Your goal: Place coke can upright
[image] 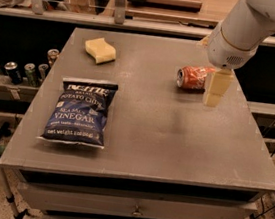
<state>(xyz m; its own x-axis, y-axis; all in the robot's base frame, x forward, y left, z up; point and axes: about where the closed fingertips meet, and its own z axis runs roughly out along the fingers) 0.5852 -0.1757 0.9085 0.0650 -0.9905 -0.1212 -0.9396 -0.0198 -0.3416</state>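
1. The coke can (193, 78) lies on its side on the right rear part of the grey worktop (164, 135). Its silver top faces left and its red body runs off to the right.
2. The claw (213, 94) hangs at the right end of the can, pointing down, and its cream-coloured body covers that end of the can in this view. The claw is apart, but I cannot tell whether it touches the can.
3. The white arm (248, 30) comes down to the claw from the upper right corner.
4. A blue chip bag (79, 111) lies flat on the left front part of the worktop with its label facing up. It is well apart from the can.
5. A yellow sponge (100, 50) sits on the left rear part of the worktop, behind the bag and well apart from the can.
6. Several dark cans (31, 72) stand on a lower shelf to the left of the worktop.
7. A drawer front (137, 207) shows below the worktop's near edge.
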